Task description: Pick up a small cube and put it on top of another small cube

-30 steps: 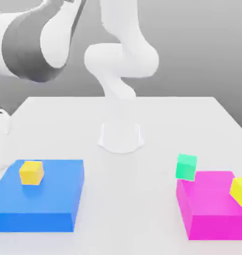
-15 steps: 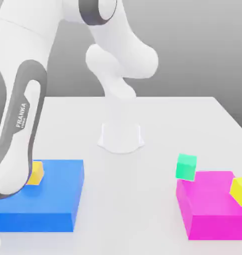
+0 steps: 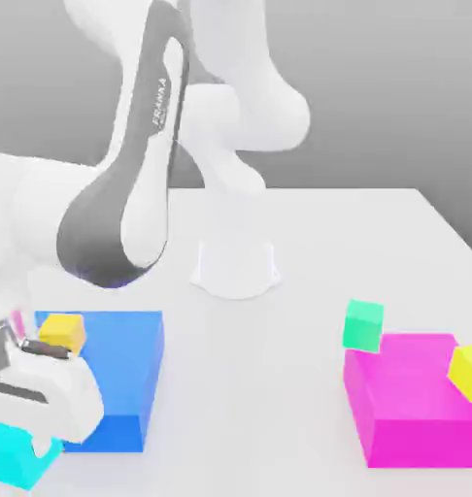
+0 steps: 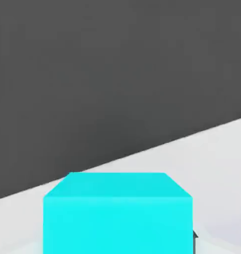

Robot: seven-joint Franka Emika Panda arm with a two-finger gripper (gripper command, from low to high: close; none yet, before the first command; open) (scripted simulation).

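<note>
1. Reaching down from the upper left of the exterior frame, the arm (image 3: 133, 184) bends at a grey-banded elbow link and drops its wrist toward the lower left corner.
2. End effector (image 3: 21, 442) sits low at the lower left of the exterior frame, its white hand body in front of the near left corner of the blue block (image 3: 123, 369).
3. Cyan cube (image 3: 16, 456) is at the very bottom left of the exterior frame, touching the white hand body and partly covered by it. Whether the cube rests on the surface (image 3: 279, 243) or is lifted off it: cannot tell.
4. Hand view: cyan cube (image 4: 117, 213) lies close to the camera in the lower centre of the frame, with pale surface behind it and a dark backdrop above. A thin dark edge shows just beside the cube at the lower right.
5. End effector state: cannot tell from either view how far it is open or whether it has hold of the cube.
6. Mint-green cube (image 3: 362, 325) is at the centre right of the exterior frame, against the back left corner of the magenta block (image 3: 405, 408), well apart from the cyan cube.
7. One yellow cube (image 3: 62, 330) sits on the blue block near its back left; another yellow cube (image 3: 468, 371) sits tilted on the magenta block at the right edge of the frame.
</note>
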